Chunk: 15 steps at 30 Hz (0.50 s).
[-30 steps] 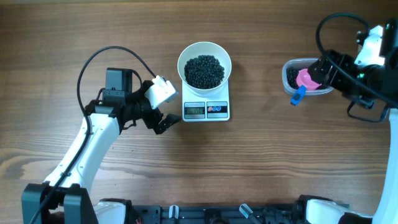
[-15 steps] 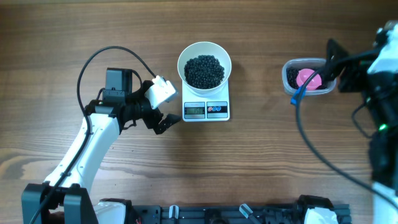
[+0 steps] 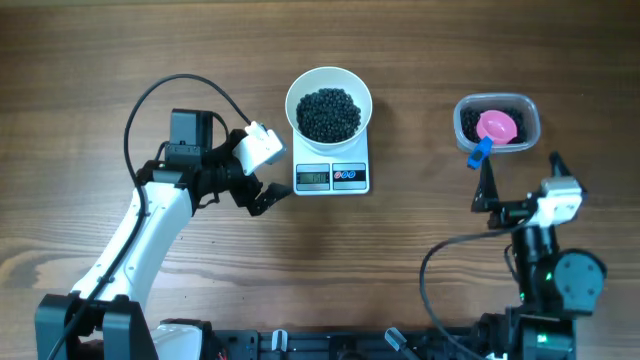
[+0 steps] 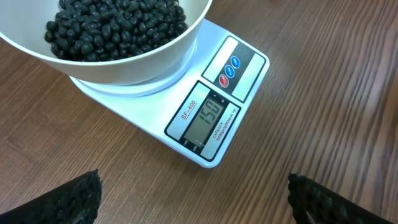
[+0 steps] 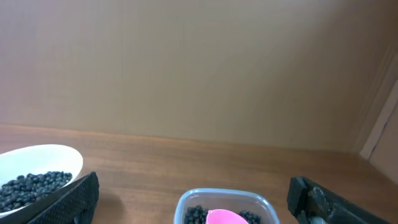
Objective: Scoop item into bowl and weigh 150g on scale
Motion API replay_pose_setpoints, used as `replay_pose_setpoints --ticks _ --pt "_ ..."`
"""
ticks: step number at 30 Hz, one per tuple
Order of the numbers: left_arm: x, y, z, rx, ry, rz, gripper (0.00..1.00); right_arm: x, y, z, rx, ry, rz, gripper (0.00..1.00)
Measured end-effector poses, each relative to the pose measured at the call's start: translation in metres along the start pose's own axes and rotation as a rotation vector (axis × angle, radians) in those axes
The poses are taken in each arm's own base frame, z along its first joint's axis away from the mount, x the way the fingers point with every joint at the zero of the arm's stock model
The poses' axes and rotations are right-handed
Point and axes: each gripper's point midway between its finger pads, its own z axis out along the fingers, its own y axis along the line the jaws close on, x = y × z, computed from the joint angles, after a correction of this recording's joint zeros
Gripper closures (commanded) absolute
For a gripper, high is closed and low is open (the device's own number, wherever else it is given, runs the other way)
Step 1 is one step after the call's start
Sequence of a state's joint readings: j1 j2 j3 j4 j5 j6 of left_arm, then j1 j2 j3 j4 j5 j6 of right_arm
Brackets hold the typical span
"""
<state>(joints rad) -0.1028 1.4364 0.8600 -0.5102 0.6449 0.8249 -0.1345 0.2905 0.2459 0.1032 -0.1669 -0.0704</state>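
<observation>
The white bowl (image 3: 294, 98) stands on the white scale (image 3: 330, 172) and holds a heap of the black item (image 3: 329, 113). In the left wrist view the bowl (image 4: 155, 59) with the item (image 4: 112, 25) fills the top left, and the scale (image 4: 249, 56) shows 150 on its display (image 4: 206, 118). My left gripper (image 3: 268, 170) is open just left of the scale, nothing between its fingers (image 4: 62, 199). My right gripper (image 3: 520, 180) is open at the front right, short of the clear container (image 3: 465, 125), and it is empty (image 5: 193, 183).
The clear container (image 5: 224, 195) still holds some black beans (image 3: 468, 120) and the pink scoop (image 3: 497, 125) with its blue handle (image 3: 479, 152) over the rim. Bare wooden tabletop lies all around, and a plain wall rises behind the table.
My right arm has drawn back from the container at the right edge to the front right, leaving the pink scoop inside. The left arm, bowl and scale have not moved.
</observation>
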Motion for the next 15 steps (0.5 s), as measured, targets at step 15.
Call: replay_pose_setpoints --ticks 15 --pt "0.0 0.0 0.0 0.001 0.001 -0.001 0.0 0.047 0.005 -0.013 0.001 -0.015 -0.003 0.0"
